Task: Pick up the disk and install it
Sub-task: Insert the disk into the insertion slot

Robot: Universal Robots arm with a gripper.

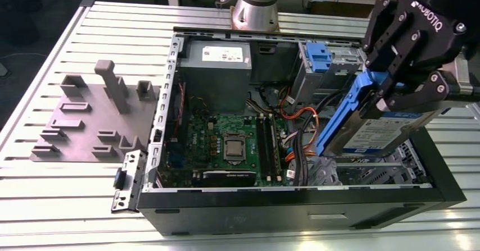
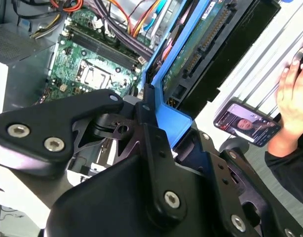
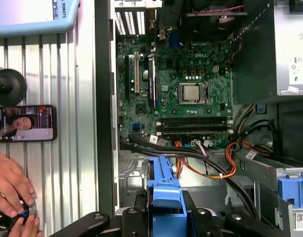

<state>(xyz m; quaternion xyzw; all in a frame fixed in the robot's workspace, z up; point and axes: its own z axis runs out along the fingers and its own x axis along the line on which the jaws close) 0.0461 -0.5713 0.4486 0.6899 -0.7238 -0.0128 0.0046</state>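
Holding the disk [image 1: 379, 136] clamped by its blue rail in the closed gripper [image 1: 397, 96], tilted on edge above the open computer case [image 1: 300, 203], at the exterior view's right. Mid-carry, not yet seated. Probably calls for levelling and squaring it before any push.

We see a black gripper [image 1: 397, 96]; the disk [image 1: 379, 136] is silver-grey with blue rails and a white-and-blue label; the motherboard [image 1: 225, 141] is green, the cables [image 1: 302, 113] orange, the case [image 1: 300, 206] black, and the table [image 1: 67, 43] pale silver, striped with parallel grooves
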